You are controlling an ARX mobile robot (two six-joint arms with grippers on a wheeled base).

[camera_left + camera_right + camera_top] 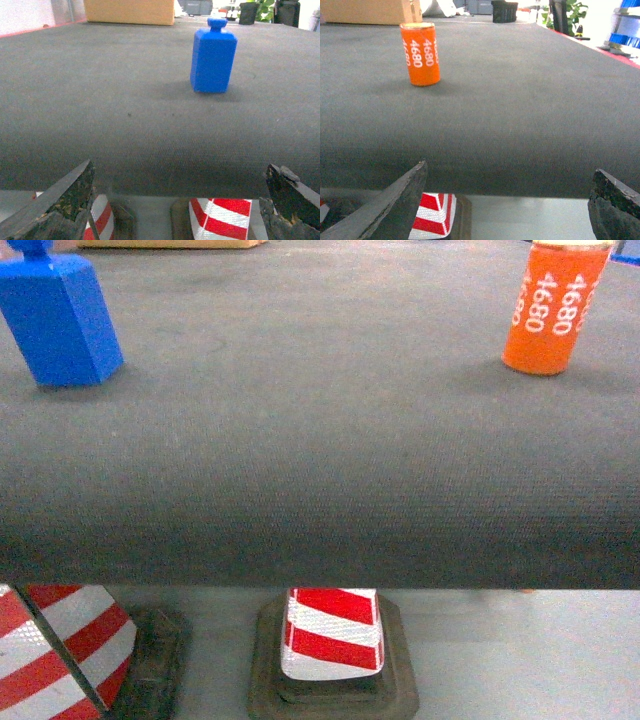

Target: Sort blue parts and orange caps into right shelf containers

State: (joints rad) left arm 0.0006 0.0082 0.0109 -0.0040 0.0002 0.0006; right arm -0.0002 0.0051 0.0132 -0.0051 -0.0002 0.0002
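A blue part (pixel 58 320), a square block with a knob on top, stands upright at the far left of the dark grey table (pixel 320 440). An orange cap (pixel 552 310), a cylinder printed 4680, stands at the far right. Neither gripper shows in the head view. In the left wrist view my left gripper (pixel 180 170) is open at the table's near edge, with the blue part (pixel 213 57) well ahead and slightly right. My right gripper (pixel 510 167) is likewise open at the edge, the orange cap (pixel 420 54) ahead to its left. Slivers of blue shelf containers (pixel 629 7) show far right.
Red-and-white traffic cones (pixel 332 630) (pixel 60 660) stand on the floor below the table's front edge. A cardboard box (pixel 130 11) sits at the table's far side. A black object (pixel 505 11) and a plant (pixel 570 15) lie beyond the far edge.
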